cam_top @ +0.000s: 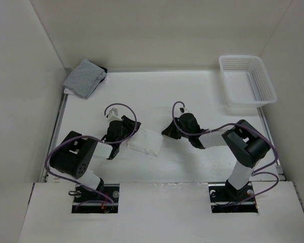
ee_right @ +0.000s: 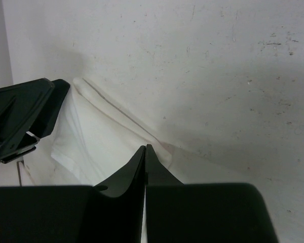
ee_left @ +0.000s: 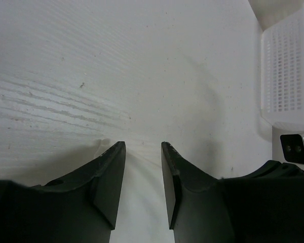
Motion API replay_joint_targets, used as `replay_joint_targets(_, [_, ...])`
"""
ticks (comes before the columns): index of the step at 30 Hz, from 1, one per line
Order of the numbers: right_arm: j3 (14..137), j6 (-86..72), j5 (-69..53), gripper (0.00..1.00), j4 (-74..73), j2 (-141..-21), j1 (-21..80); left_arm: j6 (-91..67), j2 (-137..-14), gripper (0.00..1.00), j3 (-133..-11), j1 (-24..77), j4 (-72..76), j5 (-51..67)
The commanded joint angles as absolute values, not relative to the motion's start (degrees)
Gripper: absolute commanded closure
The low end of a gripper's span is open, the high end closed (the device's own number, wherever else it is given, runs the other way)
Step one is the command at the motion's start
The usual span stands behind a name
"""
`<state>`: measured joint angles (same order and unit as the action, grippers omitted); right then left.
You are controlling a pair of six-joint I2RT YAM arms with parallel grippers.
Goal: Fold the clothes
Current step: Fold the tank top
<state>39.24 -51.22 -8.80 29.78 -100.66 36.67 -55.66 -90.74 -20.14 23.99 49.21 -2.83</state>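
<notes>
The clothes (cam_top: pixel 146 142) are a small white folded piece lying on the table between my two arms. My left gripper (cam_top: pixel 127 135) sits at its left edge. In the left wrist view that gripper (ee_left: pixel 143 144) is open, its jaws apart, with white fabric (ee_left: pixel 142 202) lying in the gap under them. My right gripper (cam_top: pixel 166 131) is just right of the clothes. In the right wrist view it (ee_right: pixel 145 147) is shut with nothing between its fingers, its tip over the near edge of the clothes (ee_right: pixel 101 136). The left gripper (ee_right: pixel 58 86) shows at the far side of the fabric.
A grey folded garment (cam_top: pixel 85 77) lies at the back left corner. A white plastic basket (cam_top: pixel 247 81) stands at the back right and shows in the left wrist view as a basket (ee_left: pixel 289 66) too. Walls close the table on three sides.
</notes>
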Motion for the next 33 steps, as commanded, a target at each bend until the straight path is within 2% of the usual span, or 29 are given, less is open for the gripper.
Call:
replay_joint_targets(1, [38.41,-51.24,-7.74,0.97,31.47,-99.23,36.43,-56.86,-86.5,0.66,-18.29,22.46,53.97,-0.97])
replay_joint_targets(5, [37.36,-50.37,-7.56,0.94,30.94,-92.75,36.69,-56.25,-74.22,0.6,-15.39,22.45,49.94,-1.75])
replay_joint_targets(10, [36.65,-47.03,-5.89,0.85,26.91,-81.94,36.69,-49.76,-58.91,0.52,-14.77,23.16,33.27,-7.9])
replay_joint_targets(12, [35.95,-44.92,-3.97,0.75,25.06,-77.72,36.69,-47.3,-54.34,0.48,-14.77,22.54,24.91,-10.53])
replay_joint_targets(16, [33.41,-40.97,1.48,0.51,25.04,-71.38,36.17,-43.33,-47.12,0.39,-13.36,21.84,13.38,-14.06])
replay_joint_targets(20, [27.01,-39.55,7.45,0.35,32.31,-67.68,35.81,-43.85,-38.35,0.33,-11.43,21.49,4.95,-14.76])
replay_joint_targets(26, [21.98,-40.34,11.07,0.28,35.51,-63.99,32.31,-44.48,-31.03,0.3,-14.32,18.16,-5.7,-17.13])
replay_joint_targets(33, [19.6,-44.03,9.67,0.26,35.59,-62.58,26.85,-43.95,-36.12,0.3,-14.33,11.73,-3.7,-10.47])
